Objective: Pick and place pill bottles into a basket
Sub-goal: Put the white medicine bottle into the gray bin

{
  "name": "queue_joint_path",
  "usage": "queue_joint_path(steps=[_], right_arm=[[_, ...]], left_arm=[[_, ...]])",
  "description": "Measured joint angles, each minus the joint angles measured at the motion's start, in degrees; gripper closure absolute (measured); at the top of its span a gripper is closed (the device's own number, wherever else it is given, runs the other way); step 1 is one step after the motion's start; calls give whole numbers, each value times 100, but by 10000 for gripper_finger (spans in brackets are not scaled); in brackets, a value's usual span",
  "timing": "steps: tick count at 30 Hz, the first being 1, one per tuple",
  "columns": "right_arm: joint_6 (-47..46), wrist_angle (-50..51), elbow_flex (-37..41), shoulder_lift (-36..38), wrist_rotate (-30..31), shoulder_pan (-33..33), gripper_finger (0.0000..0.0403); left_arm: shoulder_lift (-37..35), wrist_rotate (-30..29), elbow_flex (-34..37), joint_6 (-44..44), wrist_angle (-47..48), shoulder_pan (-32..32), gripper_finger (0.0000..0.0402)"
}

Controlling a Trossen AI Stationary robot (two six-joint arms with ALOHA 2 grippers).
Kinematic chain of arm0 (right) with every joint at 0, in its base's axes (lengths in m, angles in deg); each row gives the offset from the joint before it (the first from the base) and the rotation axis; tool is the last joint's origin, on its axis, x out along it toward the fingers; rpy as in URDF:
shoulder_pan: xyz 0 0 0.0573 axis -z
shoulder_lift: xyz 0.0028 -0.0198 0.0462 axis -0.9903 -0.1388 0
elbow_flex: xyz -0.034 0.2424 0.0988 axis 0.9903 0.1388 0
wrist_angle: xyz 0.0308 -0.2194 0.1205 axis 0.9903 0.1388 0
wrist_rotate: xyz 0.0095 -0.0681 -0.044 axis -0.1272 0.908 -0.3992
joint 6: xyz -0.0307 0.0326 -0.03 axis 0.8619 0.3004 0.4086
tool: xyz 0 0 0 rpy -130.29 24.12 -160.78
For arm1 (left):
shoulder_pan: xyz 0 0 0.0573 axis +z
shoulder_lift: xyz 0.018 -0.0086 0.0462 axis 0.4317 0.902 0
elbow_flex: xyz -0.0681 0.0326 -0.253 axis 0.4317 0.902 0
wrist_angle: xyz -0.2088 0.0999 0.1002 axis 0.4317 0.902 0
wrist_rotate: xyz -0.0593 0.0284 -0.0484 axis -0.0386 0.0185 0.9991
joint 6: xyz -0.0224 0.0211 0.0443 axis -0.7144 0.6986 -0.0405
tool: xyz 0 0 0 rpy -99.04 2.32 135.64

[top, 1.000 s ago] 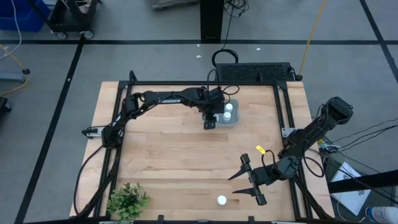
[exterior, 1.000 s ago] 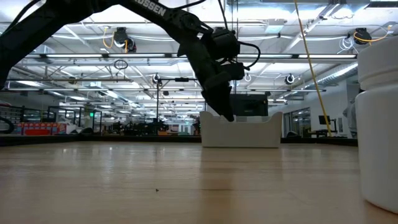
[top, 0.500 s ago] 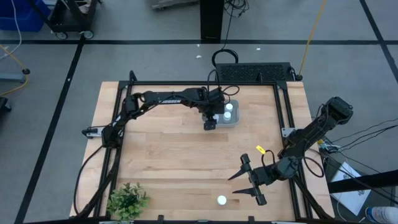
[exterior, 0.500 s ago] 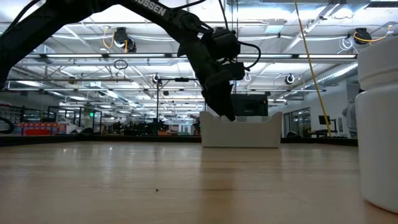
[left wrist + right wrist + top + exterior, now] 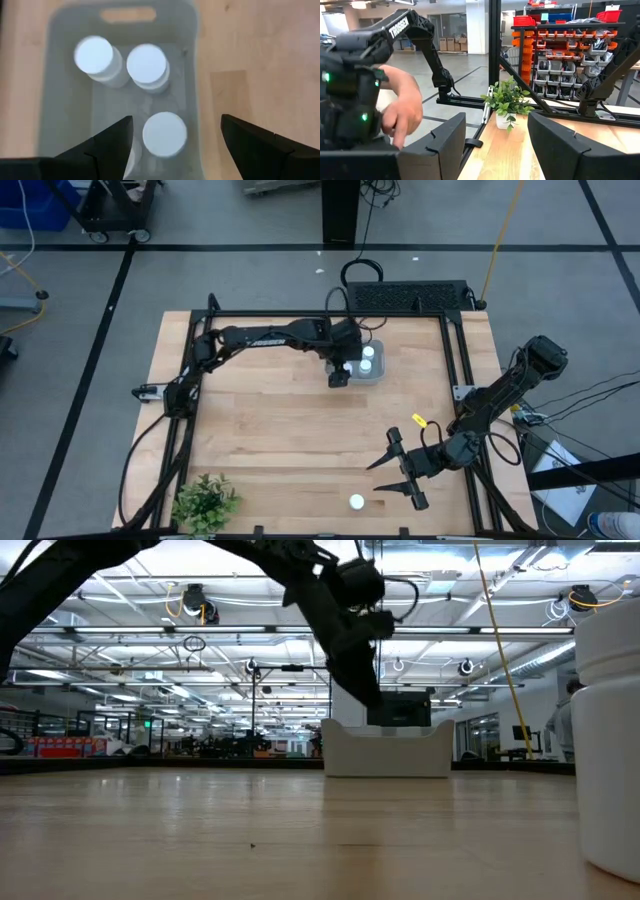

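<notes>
The grey-blue basket (image 5: 368, 362) sits at the table's far middle. In the left wrist view four white pill bottles are in the basket (image 5: 60, 75): two side by side (image 5: 93, 55) (image 5: 146, 63) and two nearer, one of them partly hidden behind the left finger. My left gripper (image 5: 175, 140) hangs open above the basket's near-left part (image 5: 340, 372), its fingers standing wide on either side of one nearer bottle without touching it. Another pill bottle (image 5: 356, 502) stands on the table near the front edge. My right gripper (image 5: 405, 475) waits open just right of that bottle, with nothing between its fingers.
A small green plant (image 5: 205, 502) stands at the near left corner. A yellow tag (image 5: 419, 420) lies right of centre. The low view shows the near bottle (image 5: 605, 740) large at its right edge. A person's hand (image 5: 402, 112) shows beyond the table.
My left gripper has risen straight up from the basket's near-left part, so its fingertips now stand above the rim. The basket and the bottles have kept their places.
</notes>
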Motion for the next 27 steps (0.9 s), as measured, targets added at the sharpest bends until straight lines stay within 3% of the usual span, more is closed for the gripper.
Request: queue_joint_path(steps=[6,15,27], right_arm=[[12,-18,-2,0,2,0,195],[39,-54,0,0,2,-2,195],[14,-85,0,0,9,0,195]], left_arm=[[-575,-45,-2,41,75,5,96],[-2018,197,-7,-206,287,4,118],[-3925,1365,124,-667,440,-454,144]])
